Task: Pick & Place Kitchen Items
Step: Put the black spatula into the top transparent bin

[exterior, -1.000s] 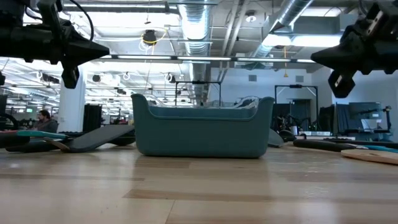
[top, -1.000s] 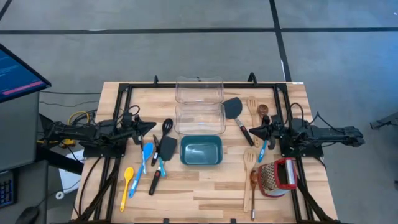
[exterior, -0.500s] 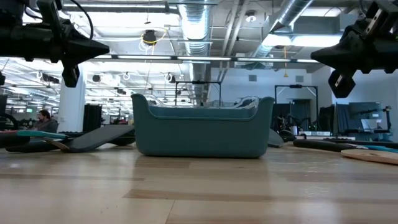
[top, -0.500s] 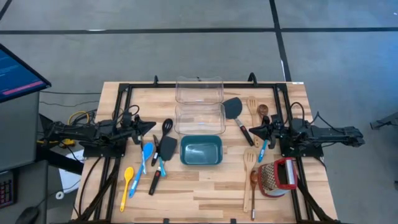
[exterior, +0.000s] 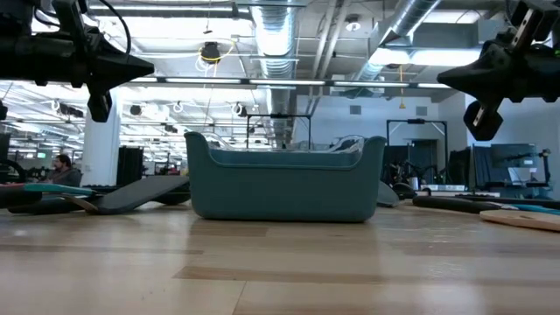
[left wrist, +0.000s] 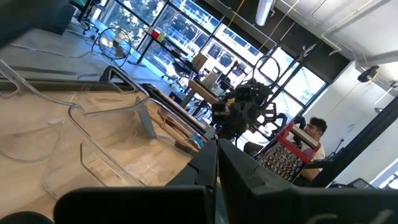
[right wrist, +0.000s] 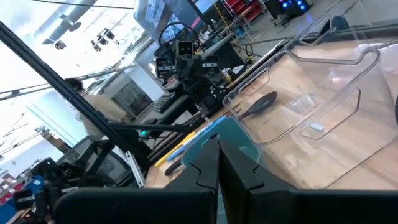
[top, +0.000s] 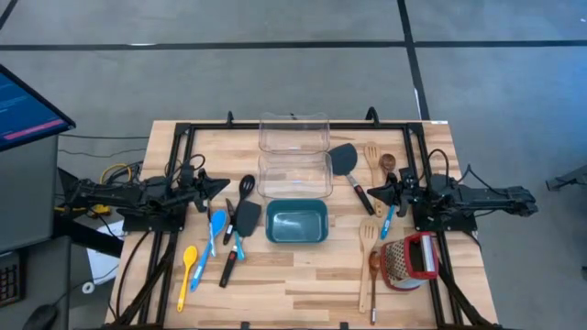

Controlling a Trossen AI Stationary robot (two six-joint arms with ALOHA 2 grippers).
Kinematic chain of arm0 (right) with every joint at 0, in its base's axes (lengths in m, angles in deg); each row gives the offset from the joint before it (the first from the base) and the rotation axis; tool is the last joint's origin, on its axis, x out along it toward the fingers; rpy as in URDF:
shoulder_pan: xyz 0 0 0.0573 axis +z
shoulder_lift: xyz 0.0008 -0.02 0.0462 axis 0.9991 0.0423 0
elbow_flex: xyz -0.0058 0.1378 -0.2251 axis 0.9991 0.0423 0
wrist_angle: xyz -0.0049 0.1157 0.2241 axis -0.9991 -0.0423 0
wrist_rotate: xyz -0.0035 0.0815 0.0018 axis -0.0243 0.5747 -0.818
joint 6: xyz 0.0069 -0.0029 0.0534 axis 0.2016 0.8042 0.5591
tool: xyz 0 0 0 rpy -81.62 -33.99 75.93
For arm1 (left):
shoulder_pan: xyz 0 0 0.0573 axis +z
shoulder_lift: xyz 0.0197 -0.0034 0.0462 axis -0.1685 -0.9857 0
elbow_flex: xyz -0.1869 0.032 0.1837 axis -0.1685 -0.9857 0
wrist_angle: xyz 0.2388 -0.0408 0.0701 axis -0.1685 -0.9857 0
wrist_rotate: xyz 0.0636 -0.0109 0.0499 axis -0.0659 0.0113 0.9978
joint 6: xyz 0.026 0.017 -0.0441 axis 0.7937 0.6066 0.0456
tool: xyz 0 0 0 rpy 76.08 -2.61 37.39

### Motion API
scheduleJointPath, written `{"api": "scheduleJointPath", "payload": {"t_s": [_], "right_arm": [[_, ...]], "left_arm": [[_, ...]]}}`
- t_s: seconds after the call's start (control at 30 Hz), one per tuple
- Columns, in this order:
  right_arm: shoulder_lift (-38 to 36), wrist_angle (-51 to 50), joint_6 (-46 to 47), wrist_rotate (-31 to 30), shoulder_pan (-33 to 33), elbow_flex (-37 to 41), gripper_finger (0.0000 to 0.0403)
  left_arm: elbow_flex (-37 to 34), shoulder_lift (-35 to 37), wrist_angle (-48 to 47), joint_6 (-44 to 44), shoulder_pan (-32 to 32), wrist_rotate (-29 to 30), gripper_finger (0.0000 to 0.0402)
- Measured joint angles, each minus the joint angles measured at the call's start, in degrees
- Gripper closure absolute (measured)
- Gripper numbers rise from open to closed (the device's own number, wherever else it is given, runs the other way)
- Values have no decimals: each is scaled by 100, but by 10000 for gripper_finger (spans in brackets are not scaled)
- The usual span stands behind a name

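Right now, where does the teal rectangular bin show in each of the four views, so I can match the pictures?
High view: teal rectangular bin at the table's centre, just in front of two clear plastic containers.
Low view: bin fills the middle, standing on the wood.
Left wrist view: not identifiable.
Right wrist view: bin's teal corner just above the shut jaws, beside a clear container.
Shared landmark: the clear containers.

You see a pale, matt wood desk [top: 303, 275], two clear glossy plastic bins [top: 293, 131], a matt teal tub [top: 296, 222], wooden spatulas [top: 368, 231], a shiny metal grater [top: 400, 258] and smooth plastic spoons [top: 189, 266].
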Motion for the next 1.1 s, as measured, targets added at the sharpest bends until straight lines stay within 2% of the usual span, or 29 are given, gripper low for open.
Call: {"api": "scheduleJointPath", "payload": {"t_s": [0.47,1.1], "right_arm": [[0,4,2,-2,-2,-2,403],[0,672,-3,-24,-4,-136,403]], "left_arm": [[0,-2,72,2,2,-1,400],[-2,-2,1284,5,2,-2,400]]}}
